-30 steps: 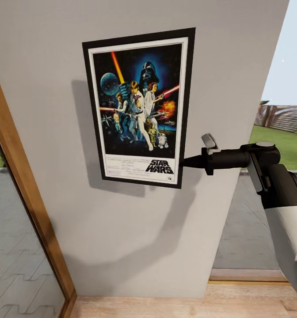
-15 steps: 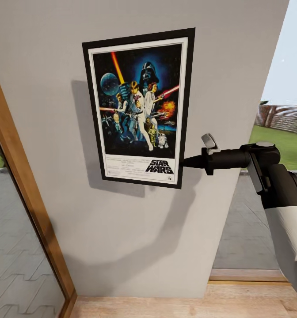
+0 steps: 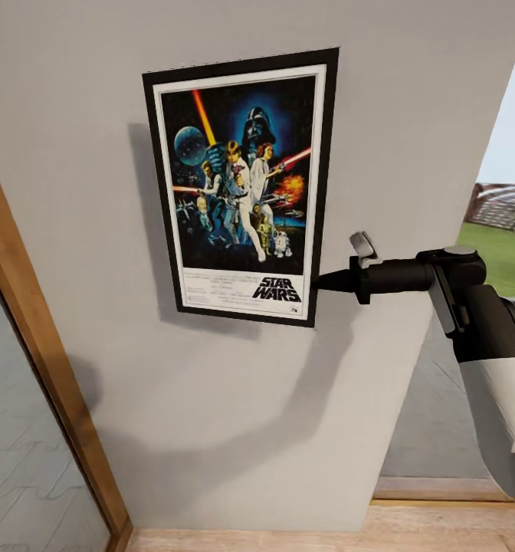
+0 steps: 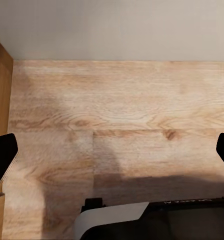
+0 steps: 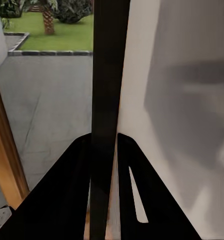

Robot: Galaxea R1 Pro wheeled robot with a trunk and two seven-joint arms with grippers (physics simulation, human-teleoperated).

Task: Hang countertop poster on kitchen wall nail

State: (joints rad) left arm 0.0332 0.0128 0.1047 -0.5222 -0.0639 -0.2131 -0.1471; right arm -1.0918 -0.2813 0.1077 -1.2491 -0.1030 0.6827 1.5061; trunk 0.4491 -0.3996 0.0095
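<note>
The Star Wars poster (image 3: 242, 184), black-framed with a white border, stands upright, flat against the pale grey wall (image 3: 411, 115) or just off it, in the head view. My right gripper (image 3: 319, 280) is shut on the lower part of its right edge, the arm reaching in from the right. In the right wrist view the poster's black edge (image 5: 109, 75) runs between the two dark fingers (image 5: 67, 190). My left gripper (image 4: 112, 155) hangs open over the wooden floor (image 4: 122, 110), holding nothing. No wall nail can be made out; the kitchen countertop is out of view.
A wooden door frame (image 3: 35, 360) slants along the left, with paving behind glass. The wall ends at the right, where grass (image 3: 510, 253) and paving lie outside. A wooden floor strip (image 3: 441, 529) runs below the wall.
The whole background has shifted, so the camera has moved; more wall shows at the right. Poster and right gripper keep their place in the picture, and the poster's shadow has narrowed.
</note>
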